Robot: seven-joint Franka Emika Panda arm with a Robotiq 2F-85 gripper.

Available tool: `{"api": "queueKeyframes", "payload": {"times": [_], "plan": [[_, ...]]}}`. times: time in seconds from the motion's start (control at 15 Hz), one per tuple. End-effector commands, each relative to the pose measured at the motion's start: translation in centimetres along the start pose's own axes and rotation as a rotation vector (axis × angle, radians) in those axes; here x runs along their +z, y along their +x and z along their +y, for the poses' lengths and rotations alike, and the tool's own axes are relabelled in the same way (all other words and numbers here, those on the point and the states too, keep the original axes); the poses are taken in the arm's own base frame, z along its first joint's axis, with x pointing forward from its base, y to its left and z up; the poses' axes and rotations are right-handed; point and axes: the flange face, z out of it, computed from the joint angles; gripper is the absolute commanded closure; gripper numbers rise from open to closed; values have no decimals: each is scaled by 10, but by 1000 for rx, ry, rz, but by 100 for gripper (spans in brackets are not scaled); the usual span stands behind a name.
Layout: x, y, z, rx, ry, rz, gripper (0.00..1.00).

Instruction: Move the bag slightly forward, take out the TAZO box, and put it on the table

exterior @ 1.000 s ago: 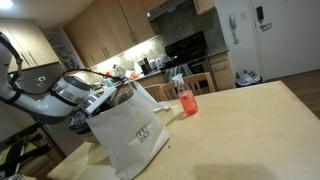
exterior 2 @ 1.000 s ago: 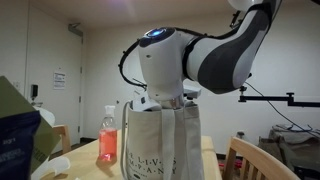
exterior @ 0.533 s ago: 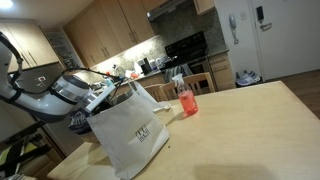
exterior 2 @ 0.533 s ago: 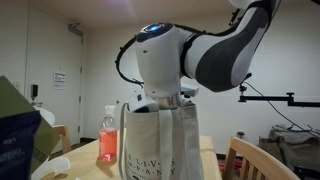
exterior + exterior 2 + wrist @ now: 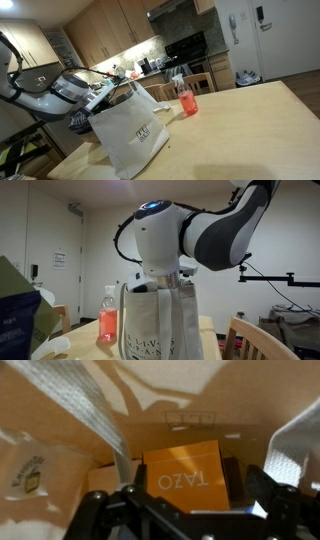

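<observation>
The white cloth bag (image 5: pixel 130 135) stands upright near the table's end and also shows in the other exterior view (image 5: pixel 155 332). My arm (image 5: pixel 60 92) reaches down into its open top, so the gripper is hidden in both exterior views. In the wrist view the orange TAZO box (image 5: pixel 185 465) lies inside the bag, its white lettering upside down. My gripper (image 5: pixel 195 502) is open, with a finger on each side of the box and a dark gap at the right finger. The tan table (image 5: pixel 240 130) carries the bag.
A red-pink spray bottle (image 5: pixel 186 100) stands on the table beside the bag (image 5: pixel 108 320). A blue-and-white snack bag (image 5: pixel 18 315) is close to the camera. A wooden chair (image 5: pixel 250 340) stands at the table's side. A bag handle (image 5: pixel 90 410) crosses the wrist view.
The arm's upper joint has shifted slightly in an exterior view. The bag and the bottle have not moved.
</observation>
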Motion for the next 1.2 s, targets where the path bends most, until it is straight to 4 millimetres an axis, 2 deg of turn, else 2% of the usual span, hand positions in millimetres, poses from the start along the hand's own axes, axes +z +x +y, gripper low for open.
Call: {"api": "queueKeyframes", "payload": {"times": [0.0,0.53,1.13], "plan": [[-3,-4,6,-3,-16,-20,0],[4,2,11,-22,-11,-36,0],[27,10,14,-39,28,-49,0]]}}
